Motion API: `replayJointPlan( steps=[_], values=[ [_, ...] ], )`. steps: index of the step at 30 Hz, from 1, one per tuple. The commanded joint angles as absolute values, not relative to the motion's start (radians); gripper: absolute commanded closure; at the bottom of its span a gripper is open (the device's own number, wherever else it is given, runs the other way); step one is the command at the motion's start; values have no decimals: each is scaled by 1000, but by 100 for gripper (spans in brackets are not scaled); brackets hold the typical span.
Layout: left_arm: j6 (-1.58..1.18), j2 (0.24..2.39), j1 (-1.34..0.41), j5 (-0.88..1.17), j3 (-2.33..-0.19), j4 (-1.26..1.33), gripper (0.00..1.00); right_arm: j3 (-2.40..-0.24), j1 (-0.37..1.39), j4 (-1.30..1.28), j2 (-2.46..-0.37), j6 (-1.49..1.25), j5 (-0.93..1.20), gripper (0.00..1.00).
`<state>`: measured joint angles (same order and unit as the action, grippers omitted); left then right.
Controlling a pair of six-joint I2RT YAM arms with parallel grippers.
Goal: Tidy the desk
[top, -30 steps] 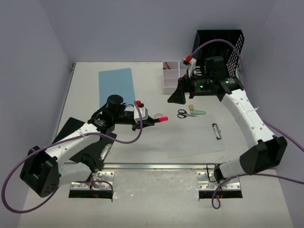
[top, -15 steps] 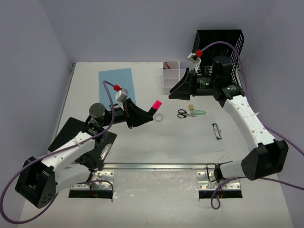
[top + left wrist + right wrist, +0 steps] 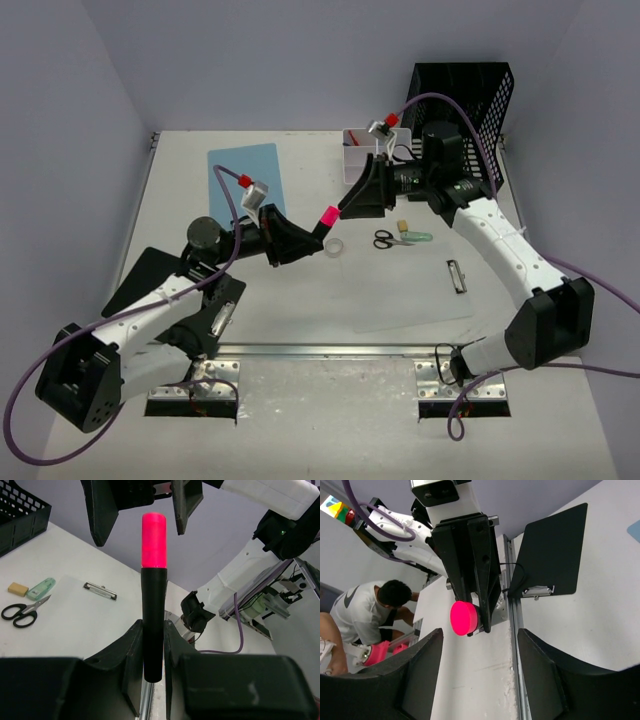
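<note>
My left gripper [image 3: 300,240] is shut on the barrel of a black marker with a pink cap [image 3: 328,216], held in the air above the desk [image 3: 310,160] and pointing toward the right arm. In the left wrist view the marker [image 3: 152,605] stands up between my left gripper's [image 3: 153,632] jaws. My right gripper [image 3: 352,205] faces the cap end with jaws open. Its fingers [image 3: 102,510] flank the cap tip without touching it. In the right wrist view the pink cap [image 3: 464,618] sits ahead of my right gripper [image 3: 480,672], left of centre.
On the desk lie a tape roll [image 3: 334,246], scissors [image 3: 385,240], an eraser [image 3: 403,227], a green item [image 3: 420,237] and a clip [image 3: 457,275] on a pale sheet. A blue sheet [image 3: 245,185], white bins [image 3: 362,160] and a black mesh rack [image 3: 470,85] stand at the back.
The left arm raised the marker and swung its cap toward the right arm. The right gripper moved left to the cap, and its jaws narrowed while staying open.
</note>
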<state>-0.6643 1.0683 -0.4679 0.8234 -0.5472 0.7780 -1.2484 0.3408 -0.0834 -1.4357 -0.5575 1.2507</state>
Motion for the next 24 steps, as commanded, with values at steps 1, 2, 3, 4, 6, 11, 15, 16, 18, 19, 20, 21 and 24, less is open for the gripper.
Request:
replayJointPlan(
  steps=[1, 2, 3, 4, 6, 11, 15, 16, 18, 19, 20, 21, 24],
  values=[
    [-681, 1077, -460, 831, -558, 850, 100, -1310, 360, -54, -1443, -537, 1276, 41],
    [-681, 1078, -460, 831, -558, 851, 100, -1316, 365, -55, -1447, -534, 1278, 43],
    [-684, 1080, -460, 831, -558, 854, 100, -1318, 368, -54, -1448, -535, 1281, 44],
    [-686, 1086, -460, 830, -558, 859, 100, -1319, 377, -58, -1454, -528, 1281, 47],
    [-689, 1088, -460, 830, -558, 861, 100, -1325, 387, -74, -1459, -515, 1281, 49],
    [-702, 1100, -460, 828, -557, 862, 100, -1331, 410, -92, -1471, -499, 1289, 58],
    [-710, 1103, -459, 828, -557, 871, 100, -1331, 414, -115, -1471, -470, 1287, 66],
    [-712, 1103, -459, 827, -558, 870, 100, -1331, 414, -121, -1471, -460, 1282, 69],
    [-712, 1104, -459, 827, -558, 870, 100, -1335, 414, -141, -1473, -445, 1276, 80],
    [-712, 1104, -459, 827, -560, 870, 100, -1335, 414, -147, -1471, -440, 1270, 86],
    [-713, 1104, -459, 821, -560, 865, 98, -1335, 414, -156, -1470, -436, 1261, 92],
    [-712, 1104, -459, 816, -561, 839, 77, -1338, 416, -164, -1470, -427, 1256, 99],
    [-693, 1094, -453, 802, -568, 769, 33, -1359, 414, -219, -1471, -384, 1229, 99]
  ],
)
